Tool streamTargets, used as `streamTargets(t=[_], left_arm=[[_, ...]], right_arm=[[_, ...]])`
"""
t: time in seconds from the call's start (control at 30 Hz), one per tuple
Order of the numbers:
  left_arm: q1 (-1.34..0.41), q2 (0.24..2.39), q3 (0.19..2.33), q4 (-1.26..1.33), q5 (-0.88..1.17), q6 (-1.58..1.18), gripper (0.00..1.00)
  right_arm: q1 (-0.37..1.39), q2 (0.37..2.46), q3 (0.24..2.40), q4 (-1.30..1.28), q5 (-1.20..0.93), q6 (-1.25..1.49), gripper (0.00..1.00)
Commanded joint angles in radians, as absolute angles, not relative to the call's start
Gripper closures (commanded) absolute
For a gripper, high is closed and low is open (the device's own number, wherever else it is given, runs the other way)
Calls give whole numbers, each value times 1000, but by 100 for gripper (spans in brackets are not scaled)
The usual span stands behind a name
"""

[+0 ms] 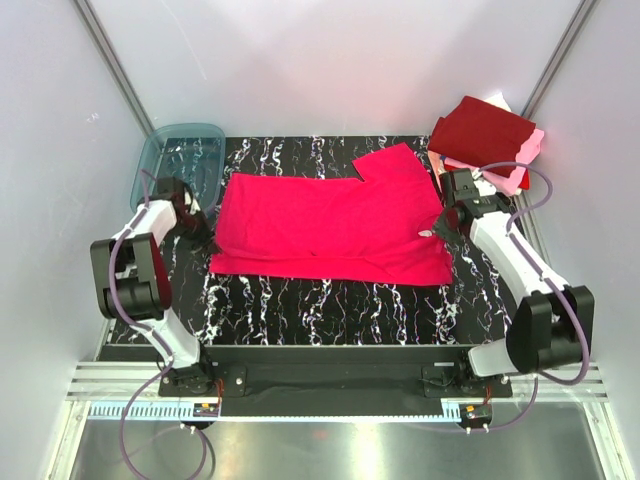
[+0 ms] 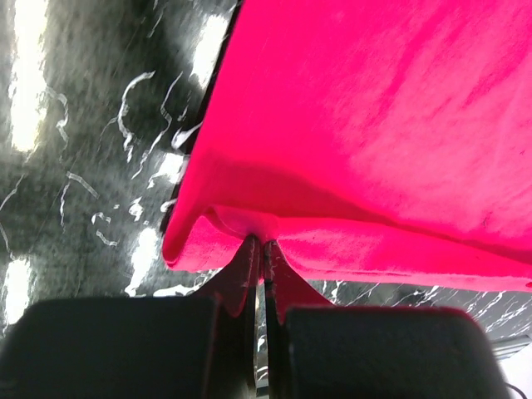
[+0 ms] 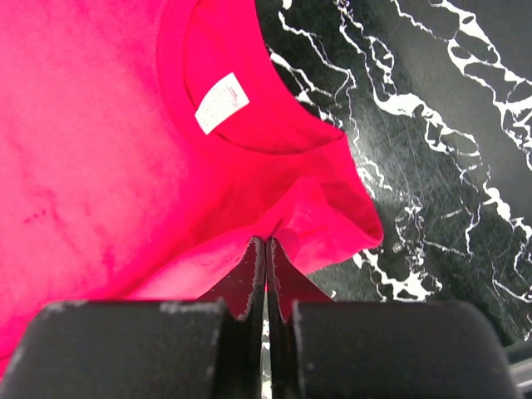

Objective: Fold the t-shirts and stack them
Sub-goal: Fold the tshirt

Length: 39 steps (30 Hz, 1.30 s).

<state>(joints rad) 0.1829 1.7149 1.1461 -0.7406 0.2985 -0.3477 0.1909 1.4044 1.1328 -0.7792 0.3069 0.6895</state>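
Pinching the pinkish-red t-shirt [image 1: 330, 225] at opposite ends: left claw [image 2: 259, 242], right claw [image 3: 266, 241].

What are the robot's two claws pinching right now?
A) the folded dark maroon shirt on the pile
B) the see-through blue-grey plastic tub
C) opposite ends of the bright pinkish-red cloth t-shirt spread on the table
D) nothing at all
C: each wrist view shows shut fingers with cloth of the bright pinkish-red cloth t-shirt caught between them, the left gripper at one edge and the right gripper near the white neck label.
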Motion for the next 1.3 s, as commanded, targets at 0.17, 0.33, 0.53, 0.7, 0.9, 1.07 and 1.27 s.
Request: streamTargets(t=[0.17,0.33,0.53,0.7,0.9,1.07,1.27], left_arm=[[170,1753,1235,-729,256,-342,100],[166,1775,1293,-748,249,-345,100],[135,1844,1385,-785,207,-347,100],[132,1888,1411,-788,178,-357,84],[132,1763,1376,-795,126,-370,44],[137,1584,1243,-781,78,-376,24],[163,1454,991,-646,146,-446,22]], right_arm=[[134,1488,1207,-709,279,623,100],[118,1523,1224,-690,270,614,100],[103,1594,1261,-673,258,597,100],[74,1704,1330,-678,226,591,99],[6,1809,1473,-750,129,535,1],[-32,1669,1363,-742,120,535,0],[-41,1415,1061,-686,28,592,0]])
